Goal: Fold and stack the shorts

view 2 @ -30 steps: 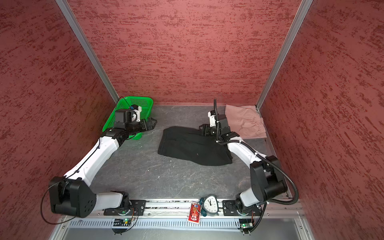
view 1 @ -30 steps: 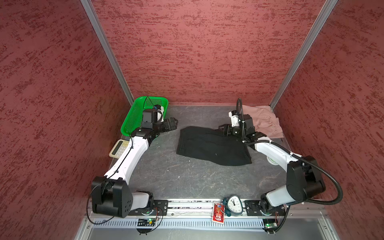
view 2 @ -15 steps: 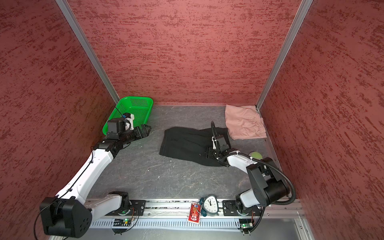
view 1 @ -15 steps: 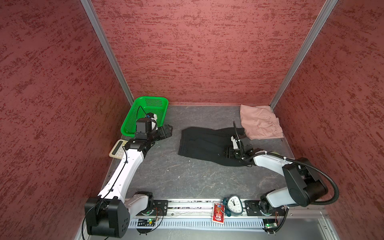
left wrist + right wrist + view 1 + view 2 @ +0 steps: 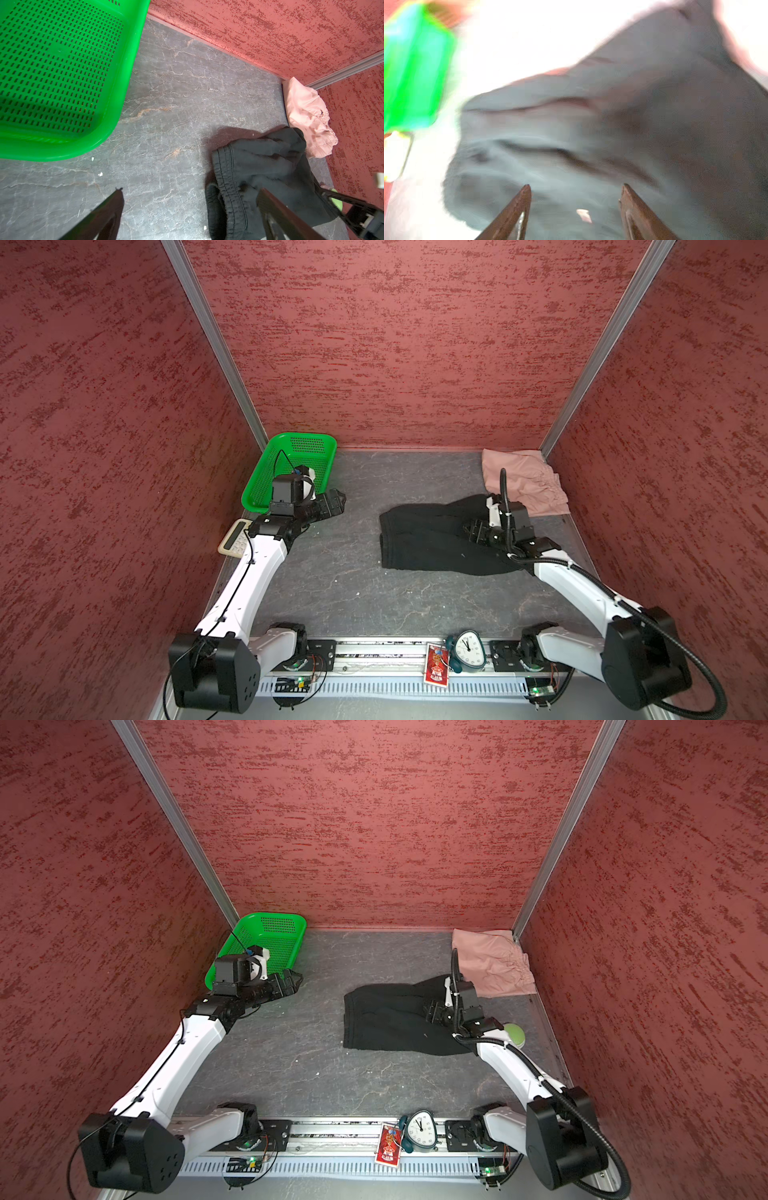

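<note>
The black shorts (image 5: 428,539) (image 5: 386,1019) lie bunched on the grey table, right of centre, waistband on the left. In the back right corner the pink shorts (image 5: 525,485) (image 5: 494,965) rest folded, touching the black pair's far corner. My right gripper (image 5: 471,529) (image 5: 430,1011) hovers low over the black cloth. The blurred right wrist view has the right gripper (image 5: 576,186) open, nothing between its fingers, with the black shorts (image 5: 612,124) below. My left gripper (image 5: 338,504) (image 5: 297,982) is wide open beside the basket, off the cloth. From the left wrist, that gripper (image 5: 190,190) faces the black shorts (image 5: 259,166) and pink shorts (image 5: 307,120).
A green basket (image 5: 291,464) (image 5: 52,72) stands at the back left by the left wrist. A calculator (image 5: 235,539) lies at the left edge. A round container with a green lid (image 5: 514,1033) sits behind the right forearm. A clock (image 5: 468,649) and red card (image 5: 436,664) lie on the front rail.
My right gripper swept from the black shorts' far right corner toward the front and back a little, opening wider. The black shorts bunched and shifted right. The left gripper drew back slightly.
</note>
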Action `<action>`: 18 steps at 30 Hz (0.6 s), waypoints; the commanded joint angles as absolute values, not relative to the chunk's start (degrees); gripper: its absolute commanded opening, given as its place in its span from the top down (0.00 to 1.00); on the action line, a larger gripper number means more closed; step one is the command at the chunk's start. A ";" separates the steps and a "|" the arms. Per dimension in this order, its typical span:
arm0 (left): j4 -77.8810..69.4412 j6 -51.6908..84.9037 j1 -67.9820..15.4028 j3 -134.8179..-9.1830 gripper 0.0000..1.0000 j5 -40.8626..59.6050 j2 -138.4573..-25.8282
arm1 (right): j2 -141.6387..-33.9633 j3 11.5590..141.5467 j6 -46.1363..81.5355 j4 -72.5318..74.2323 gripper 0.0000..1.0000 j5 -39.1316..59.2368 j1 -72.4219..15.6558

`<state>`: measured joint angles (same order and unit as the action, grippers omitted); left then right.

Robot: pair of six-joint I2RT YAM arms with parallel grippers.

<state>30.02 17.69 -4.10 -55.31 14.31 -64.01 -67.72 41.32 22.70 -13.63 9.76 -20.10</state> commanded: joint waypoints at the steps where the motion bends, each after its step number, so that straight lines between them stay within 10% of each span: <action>1: 32.91 16.52 -2.98 -57.35 0.01 12.99 -59.75 | -69.47 48.25 13.02 -11.44 0.26 6.53 -29.24; 18: 36.74 16.52 1.31 -55.62 0.01 17.41 -53.22 | -95.24 60.30 -9.61 -20.37 0.01 -25.64 -63.41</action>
